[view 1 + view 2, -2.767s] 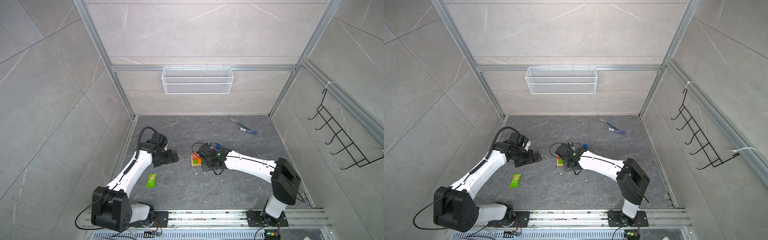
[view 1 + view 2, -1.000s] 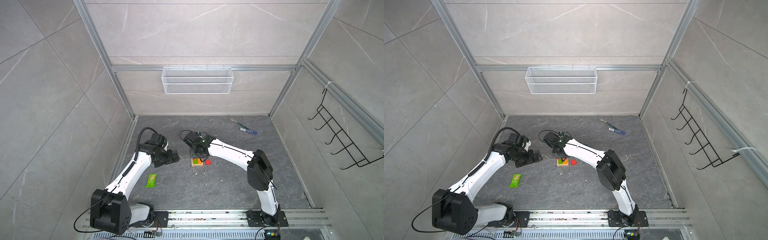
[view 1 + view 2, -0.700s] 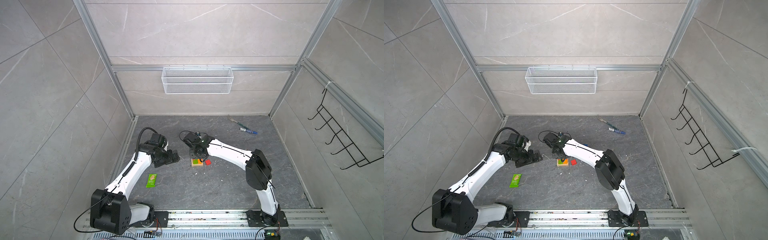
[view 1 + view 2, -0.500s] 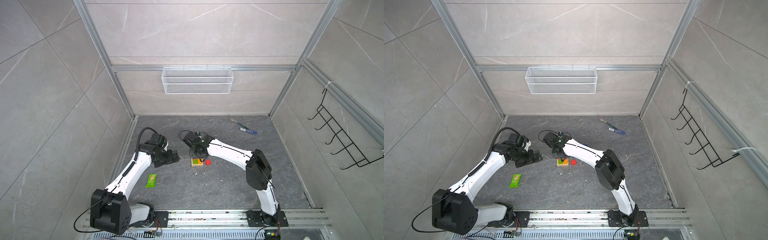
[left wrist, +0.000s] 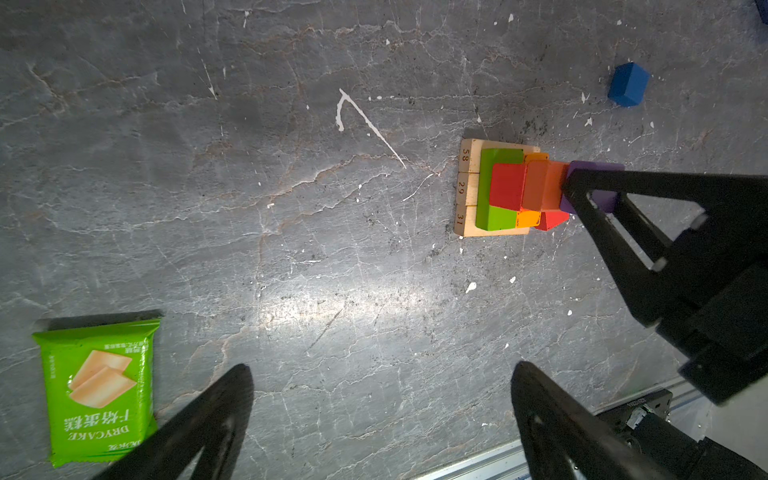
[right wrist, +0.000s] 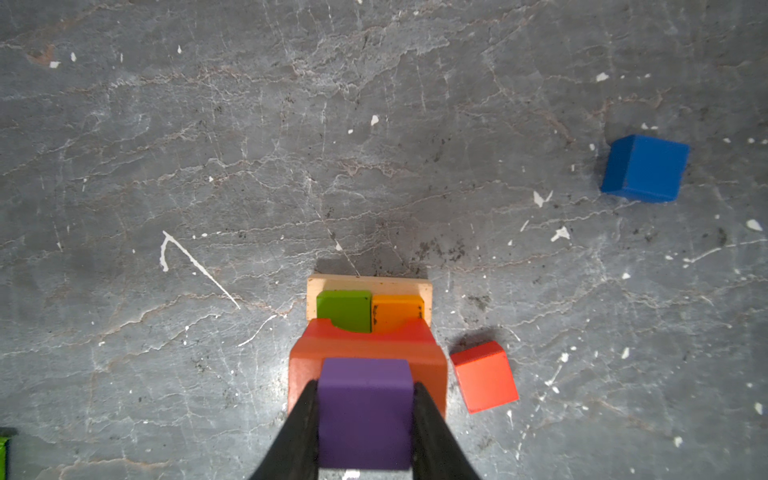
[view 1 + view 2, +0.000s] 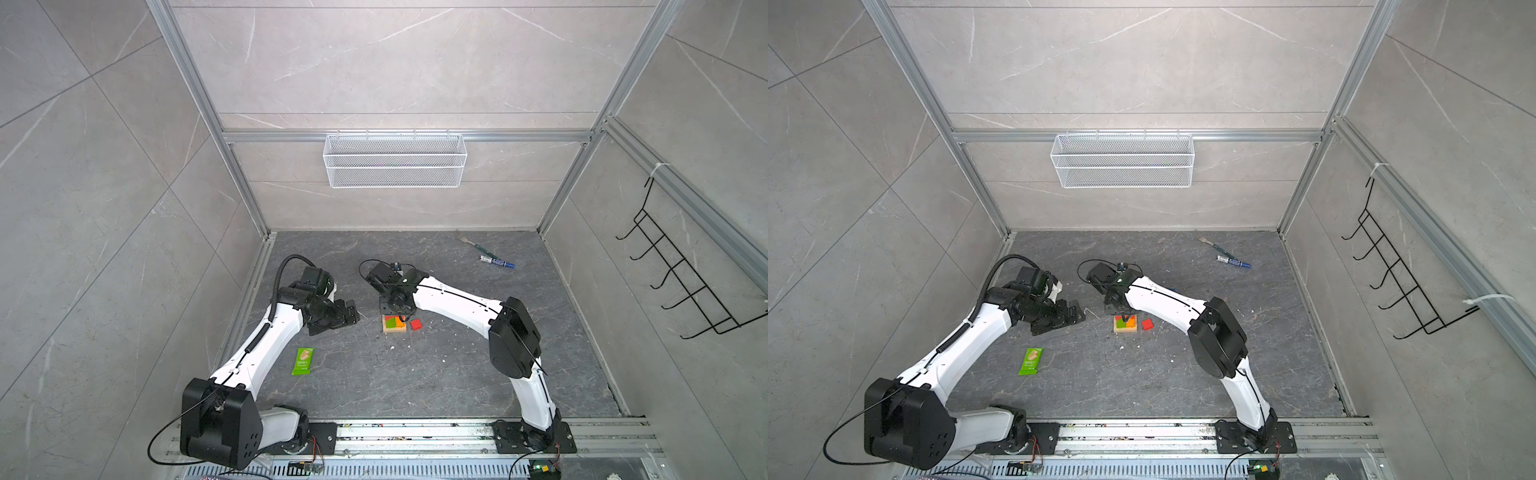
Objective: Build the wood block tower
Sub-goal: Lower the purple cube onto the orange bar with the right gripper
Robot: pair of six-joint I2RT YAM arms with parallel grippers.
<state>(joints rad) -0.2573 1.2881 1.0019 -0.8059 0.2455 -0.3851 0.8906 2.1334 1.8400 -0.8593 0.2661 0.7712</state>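
The tower point(image 7: 394, 324) point(image 7: 1125, 323) stands mid-floor: a tan base point(image 6: 370, 284), a green bar point(image 6: 344, 309) beside an orange bar point(image 6: 397, 311), and a red arch point(image 6: 368, 345) on top. My right gripper point(image 6: 365, 386) point(image 7: 392, 309) is shut on a purple cube point(image 6: 365, 415) directly over the arch; whether the cube touches it I cannot tell. A red cube point(image 6: 484, 376) point(image 7: 416, 324) lies beside the base. A blue cube point(image 6: 644, 168) point(image 5: 628, 84) lies farther off. My left gripper point(image 5: 382, 368) point(image 7: 347, 318) hovers open and empty left of the tower.
A green snack wrapper point(image 7: 303, 360) point(image 5: 97, 390) lies front left of the tower. A blue marker point(image 7: 496, 262) and a fork point(image 7: 469, 243) lie at the back right. A wire basket point(image 7: 395, 160) hangs on the back wall.
Since the oldest frames my right wrist has shifted toward the back wall and its elbow has swung left. Over the last second it is nearly still. The left arm has not moved.
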